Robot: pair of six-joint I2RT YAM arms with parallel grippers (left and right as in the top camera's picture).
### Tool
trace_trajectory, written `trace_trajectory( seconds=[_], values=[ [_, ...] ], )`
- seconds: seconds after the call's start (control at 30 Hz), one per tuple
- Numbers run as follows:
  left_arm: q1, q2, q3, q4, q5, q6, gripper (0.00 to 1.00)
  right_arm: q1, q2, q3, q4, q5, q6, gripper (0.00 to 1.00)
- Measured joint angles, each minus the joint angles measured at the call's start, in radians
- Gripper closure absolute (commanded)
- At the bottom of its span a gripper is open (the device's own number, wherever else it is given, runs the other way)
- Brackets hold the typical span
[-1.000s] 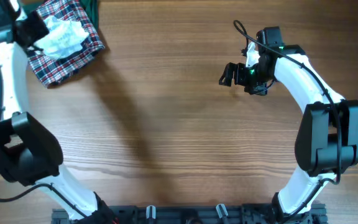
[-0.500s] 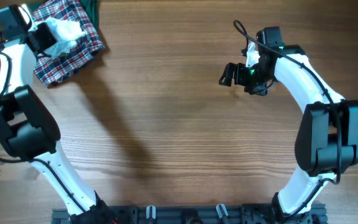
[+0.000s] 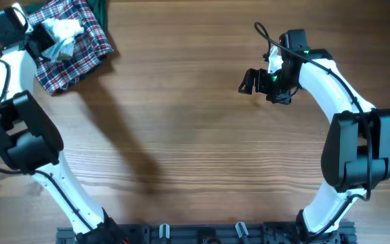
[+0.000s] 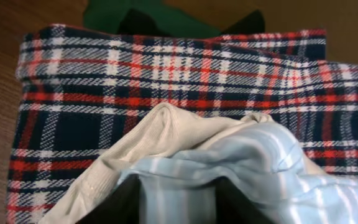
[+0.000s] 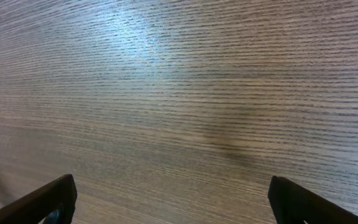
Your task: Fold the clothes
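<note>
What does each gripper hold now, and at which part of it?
The left gripper is letting go of the light blue striped garment at a bunched fold, above the plaid cloth. The right gripper is open and empty.

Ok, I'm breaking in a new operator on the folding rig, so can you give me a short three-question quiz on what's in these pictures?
1. True or false: the right gripper is holding a piece of clothing.
2. What is beneath the pale striped cloth? A) the plaid cloth B) a towel C) a cardboard box
3. Which gripper is letting go of the pale striped cloth?
Key: 1 false, it is open over the bare table; 2 A; 3 the left gripper.
</note>
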State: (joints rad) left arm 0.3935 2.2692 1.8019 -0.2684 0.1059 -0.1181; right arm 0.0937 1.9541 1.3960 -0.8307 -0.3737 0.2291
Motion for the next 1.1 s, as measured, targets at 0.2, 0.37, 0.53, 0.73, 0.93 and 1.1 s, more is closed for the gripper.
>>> trace_trajectory(
  seconds=[0.2,0.37,0.53,0.73,0.93,1.1],
  values=[
    [-0.032,-0.133,-0.004,-0.027,-0.015,0.000,0.52,0.000,0.000,0.000,0.000,0.000,0.000,0.00],
    [-0.080,-0.169,-0.002,-0.164,-0.019,0.000,0.59,0.000,0.000,0.000,0.000,0.000,-0.012,0.00],
    [-0.128,-0.150,-0.003,-0.241,-0.018,0.000,0.59,0.000,0.000,0.000,0.001,0.000,-0.023,0.00],
    [-0.130,-0.060,-0.003,-0.220,-0.024,0.000,0.54,0.000,0.000,0.000,0.001,0.000,-0.023,0.00],
    [-0.130,-0.061,-0.003,-0.183,-0.026,0.000,0.27,0.000,0.000,0.000,0.000,0.000,-0.026,0.00],
    [-0.129,-0.138,-0.013,-0.207,-0.033,-0.001,0.11,0.000,0.000,0.000,0.006,0.014,-0.010,0.00]
  ],
)
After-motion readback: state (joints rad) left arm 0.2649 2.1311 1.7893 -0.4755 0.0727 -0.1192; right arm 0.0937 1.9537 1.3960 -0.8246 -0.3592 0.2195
